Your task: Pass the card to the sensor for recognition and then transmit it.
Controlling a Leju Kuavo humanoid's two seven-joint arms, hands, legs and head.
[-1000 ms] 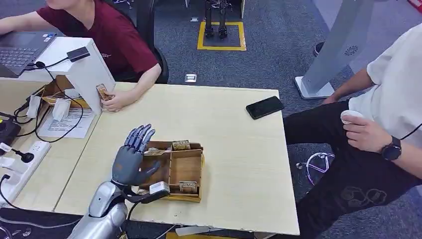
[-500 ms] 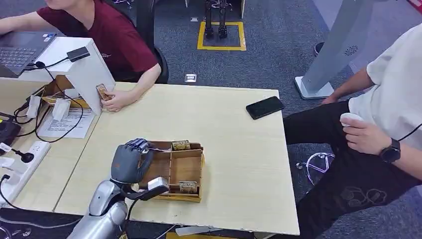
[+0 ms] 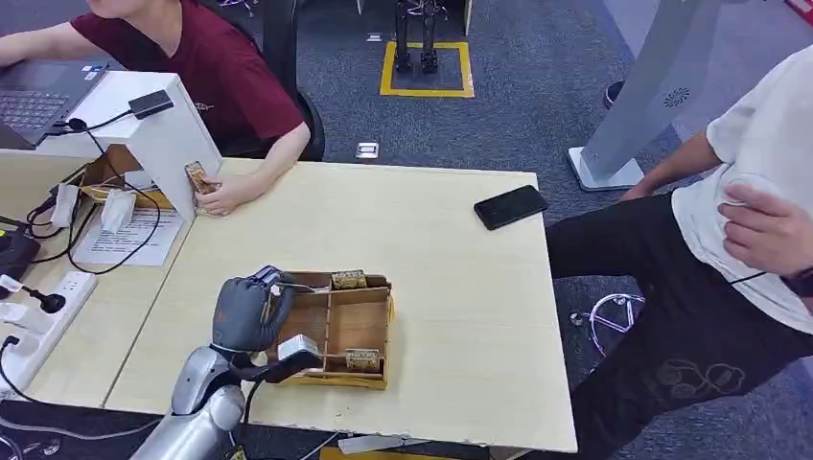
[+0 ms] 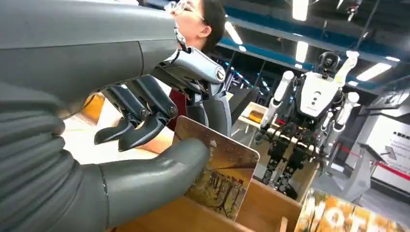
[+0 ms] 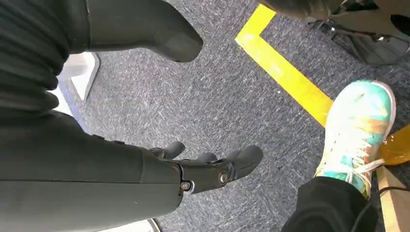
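A wooden divided box [image 3: 370, 324] sits near the table's front edge. My left hand [image 3: 247, 310] reaches into its left compartment with fingers curled. In the left wrist view the thumb [image 4: 159, 169] presses a brown picture card [image 4: 223, 175] against the curled fingers [image 4: 145, 116]; the card stands upright with its lower edge in the box. Other cards [image 3: 349, 279] lean at the box's rims. The white sensor stand [image 3: 161, 134] is at the far left, where a person's hand holds a card [image 3: 198, 177] against it. My right hand [image 5: 208, 171] hangs over the carpet, fingers apart, holding nothing.
A black phone [image 3: 510, 206] lies at the table's far right corner. Cables, papers and a power strip [image 3: 38, 316] crowd the left desk. One person sits behind the sensor stand, another [image 3: 757, 211] sits close at the table's right side.
My left hand's fingers, spread upward a second ago, have curled down into the box's left compartment onto the card. The person on the right raised a hand to the chest.
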